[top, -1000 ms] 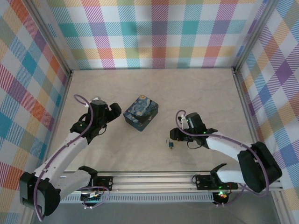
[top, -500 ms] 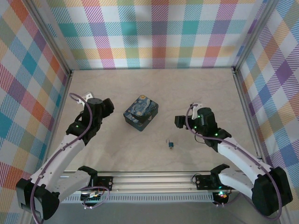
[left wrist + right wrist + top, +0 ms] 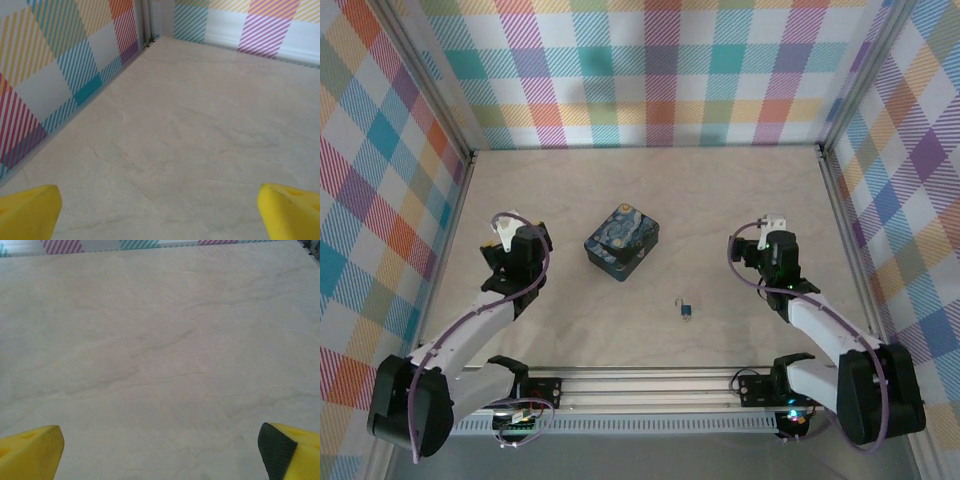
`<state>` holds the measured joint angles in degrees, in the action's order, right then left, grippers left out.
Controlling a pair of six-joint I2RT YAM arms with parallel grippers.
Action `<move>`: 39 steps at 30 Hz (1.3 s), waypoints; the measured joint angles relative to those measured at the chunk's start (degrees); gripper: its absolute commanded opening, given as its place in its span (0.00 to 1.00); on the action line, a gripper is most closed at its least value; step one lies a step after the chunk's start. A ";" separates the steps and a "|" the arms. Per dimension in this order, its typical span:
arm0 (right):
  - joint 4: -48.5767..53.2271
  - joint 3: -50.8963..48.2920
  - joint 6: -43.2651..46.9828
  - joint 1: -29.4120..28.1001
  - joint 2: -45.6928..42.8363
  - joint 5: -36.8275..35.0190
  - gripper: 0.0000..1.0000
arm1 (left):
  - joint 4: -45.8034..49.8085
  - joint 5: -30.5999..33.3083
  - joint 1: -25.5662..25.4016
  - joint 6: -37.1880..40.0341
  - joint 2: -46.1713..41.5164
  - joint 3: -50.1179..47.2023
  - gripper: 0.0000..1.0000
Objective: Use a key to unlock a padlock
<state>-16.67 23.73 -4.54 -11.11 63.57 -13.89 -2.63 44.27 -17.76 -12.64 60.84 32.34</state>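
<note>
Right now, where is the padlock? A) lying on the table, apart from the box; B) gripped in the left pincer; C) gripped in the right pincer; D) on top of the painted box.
A: in the top view the padlock lies on the table, with a gap between it and the dark-blue painting-print box.

Yellow fingers (image 3: 27, 212) spread wide over the pale table (image 3: 200, 125); plaid walls (image 3: 50, 60) meet at, seemingly, a metal post (image 3: 146, 22).
</note>
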 measured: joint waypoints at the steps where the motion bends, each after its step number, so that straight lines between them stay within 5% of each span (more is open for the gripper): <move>1: -1.55 -0.42 0.66 0.50 0.96 0.04 1.00 | -1.20 -0.09 0.22 0.83 0.61 -0.46 1.00; 23: -33.92 -4.46 4.79 8.52 23.37 8.61 1.00 | -21.68 -10.84 1.75 13.27 13.44 -6.69 1.00; 39: -32.79 -2.60 2.19 11.17 24.48 10.97 1.00 | -37.03 -21.84 4.42 16.37 18.78 -10.19 1.00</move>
<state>-49.45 21.12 -2.35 0.05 88.05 -2.92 -39.66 22.44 -13.34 3.73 79.61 22.15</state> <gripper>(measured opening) 0.996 0.997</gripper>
